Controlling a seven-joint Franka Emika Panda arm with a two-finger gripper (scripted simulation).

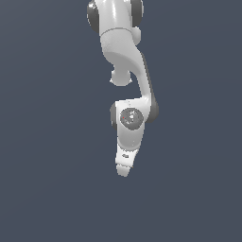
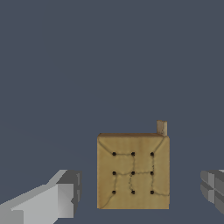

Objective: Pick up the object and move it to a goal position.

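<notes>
tan block (image 2: pixel 133 171), square face w/ 3x3 dark dots, faint seams, small tab at its 1 o'clock corner. gripper (image 2: pixel 140 192) open, fingers (image 2: pixel 61 197) either side, apart from block.

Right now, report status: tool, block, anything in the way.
Tool open, fingers either side of block, not touching. Block on the floor, ungrasped. Nothing seen in the way.

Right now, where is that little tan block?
In the wrist view the tan block lies on the grey floor between the open pincer's two fingers, touching neither. The exterior view does not show it.
</notes>
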